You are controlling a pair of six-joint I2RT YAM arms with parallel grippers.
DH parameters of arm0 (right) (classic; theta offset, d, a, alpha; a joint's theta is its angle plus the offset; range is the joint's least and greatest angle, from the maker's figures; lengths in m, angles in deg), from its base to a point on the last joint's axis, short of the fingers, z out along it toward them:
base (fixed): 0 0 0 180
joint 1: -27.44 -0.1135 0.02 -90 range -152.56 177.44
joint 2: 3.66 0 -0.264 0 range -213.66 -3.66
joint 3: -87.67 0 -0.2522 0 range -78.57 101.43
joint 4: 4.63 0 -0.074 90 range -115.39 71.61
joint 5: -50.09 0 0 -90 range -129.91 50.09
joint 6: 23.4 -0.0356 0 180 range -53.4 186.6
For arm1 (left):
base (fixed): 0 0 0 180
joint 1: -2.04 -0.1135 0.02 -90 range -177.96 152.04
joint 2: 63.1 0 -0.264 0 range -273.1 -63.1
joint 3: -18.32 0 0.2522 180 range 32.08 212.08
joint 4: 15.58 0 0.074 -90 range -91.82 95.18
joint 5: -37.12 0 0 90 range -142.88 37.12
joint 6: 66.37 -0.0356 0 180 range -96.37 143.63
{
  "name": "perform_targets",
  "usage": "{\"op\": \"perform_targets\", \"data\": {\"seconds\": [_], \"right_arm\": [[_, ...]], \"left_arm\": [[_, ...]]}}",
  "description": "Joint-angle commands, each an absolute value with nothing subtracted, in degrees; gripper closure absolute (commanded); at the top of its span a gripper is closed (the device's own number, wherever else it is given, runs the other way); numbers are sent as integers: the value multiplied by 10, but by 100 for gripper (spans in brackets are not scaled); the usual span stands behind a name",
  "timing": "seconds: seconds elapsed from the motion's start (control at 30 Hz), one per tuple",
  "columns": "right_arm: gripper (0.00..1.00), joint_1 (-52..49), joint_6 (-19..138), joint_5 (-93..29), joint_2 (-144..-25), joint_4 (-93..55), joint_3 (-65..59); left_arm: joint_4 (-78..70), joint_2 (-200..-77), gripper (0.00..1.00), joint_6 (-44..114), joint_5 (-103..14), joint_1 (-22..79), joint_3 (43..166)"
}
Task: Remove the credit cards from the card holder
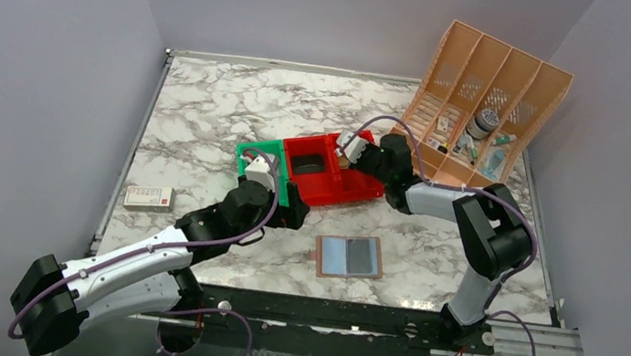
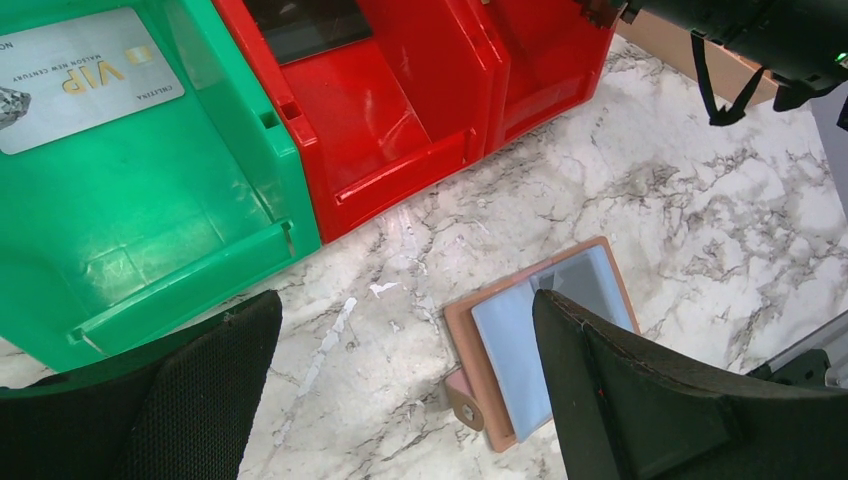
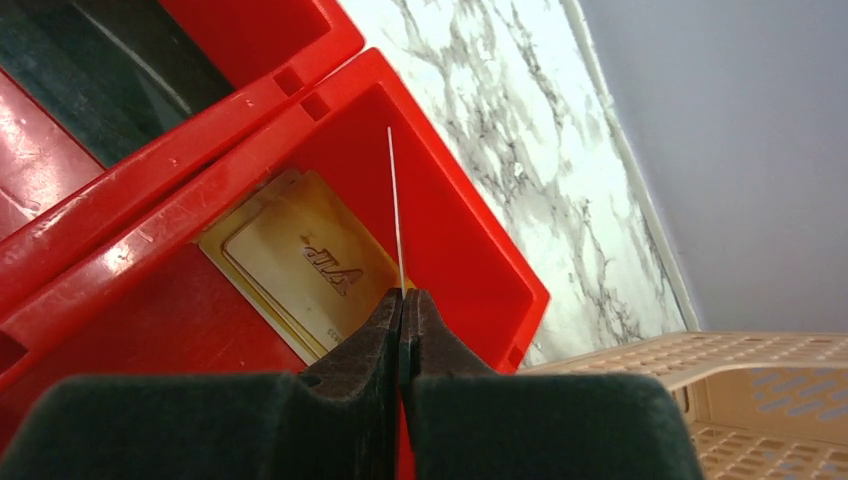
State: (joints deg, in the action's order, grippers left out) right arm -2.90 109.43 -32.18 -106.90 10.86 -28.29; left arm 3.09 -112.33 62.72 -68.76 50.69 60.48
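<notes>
The card holder lies open and flat on the marble near the front edge; its left panel is pale blue and its right panel dark grey. In the left wrist view the card holder sits below my open left gripper, partly hidden by the right finger. My left gripper hovers beside the green bin. My right gripper is shut on a thin card, seen edge-on, over the red bin. A gold VIP card lies flat in that bin. My right gripper is at the bin's far side.
A green bin holds a silver VIP card. The red bin's other compartment holds a dark card. A peach slotted organizer stands at the back right. A small white box lies at the left edge.
</notes>
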Motion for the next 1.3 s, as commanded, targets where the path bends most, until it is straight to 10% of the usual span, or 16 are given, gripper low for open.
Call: {"op": "perform_targets", "data": {"seconds": [0.0, 0.73, 1.27], "right_arm": [[99, -34, 1125, -318, -1102, 72, -255], [75, -41, 1130, -298, -1113, 28, -226], [86, -41, 584, -417, -1027, -134, -188]], "left_arm": [[40, -1115, 1, 624, -690, 501, 622], [37, -1114, 1, 625, -675, 499, 619], [30, -1104, 1, 625, -665, 499, 614]]}}
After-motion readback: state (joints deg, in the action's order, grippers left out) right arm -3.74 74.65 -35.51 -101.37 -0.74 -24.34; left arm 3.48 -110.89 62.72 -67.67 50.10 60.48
